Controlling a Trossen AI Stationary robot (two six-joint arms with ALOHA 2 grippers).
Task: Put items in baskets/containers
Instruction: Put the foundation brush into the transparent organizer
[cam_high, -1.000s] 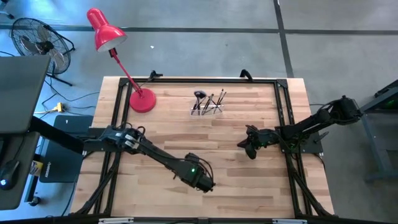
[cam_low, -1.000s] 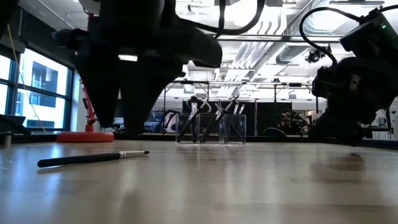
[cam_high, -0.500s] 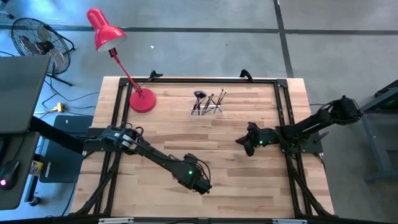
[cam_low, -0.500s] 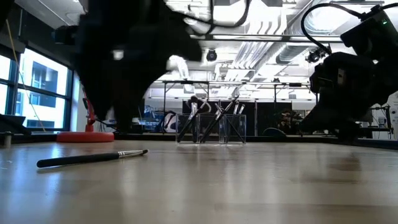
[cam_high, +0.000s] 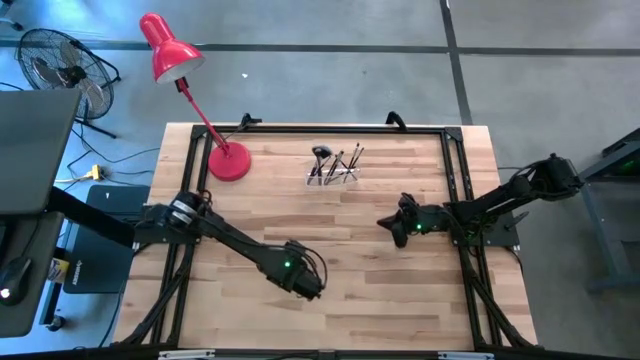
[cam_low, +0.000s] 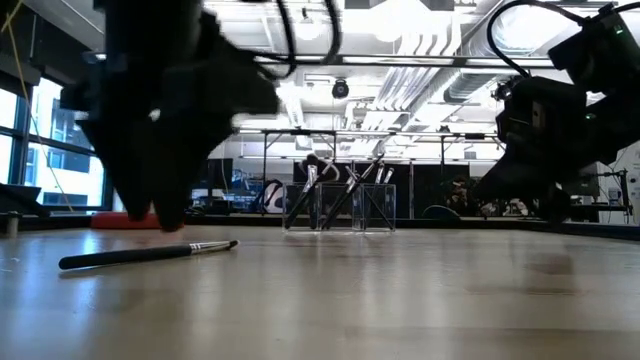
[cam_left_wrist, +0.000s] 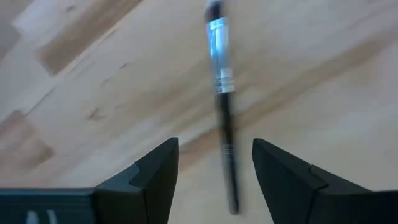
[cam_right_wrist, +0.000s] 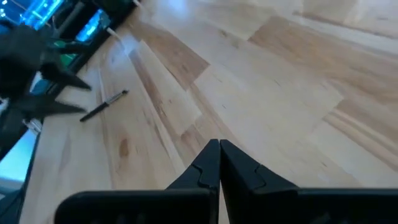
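One loose makeup brush (cam_left_wrist: 222, 106), dark handle and silvery ferrule, lies flat on the wood near the table's near edge. It also shows in the low view (cam_low: 150, 253) and far off in the right wrist view (cam_right_wrist: 104, 104). My left gripper (cam_left_wrist: 214, 165) is open and hovers just above the brush (cam_high: 305, 280), with a finger on either side of the handle, touching nothing. The clear holder (cam_high: 333, 172) stands toward the far edge, and several brushes lean inside it (cam_low: 338, 200). My right gripper (cam_high: 400, 226) is shut and hangs clear over the table's right half.
A red desk lamp stands with its round base (cam_high: 229, 162) on the far left of the table. Black frame rails (cam_high: 455, 180) run along the table's edges. Bare wood lies between the two grippers and the holder.
My left gripper has moved toward the table's left and a little toward the far edge, and now stands over the loose brush. The brush has stayed where it was. My right gripper has shifted slightly toward the far edge.
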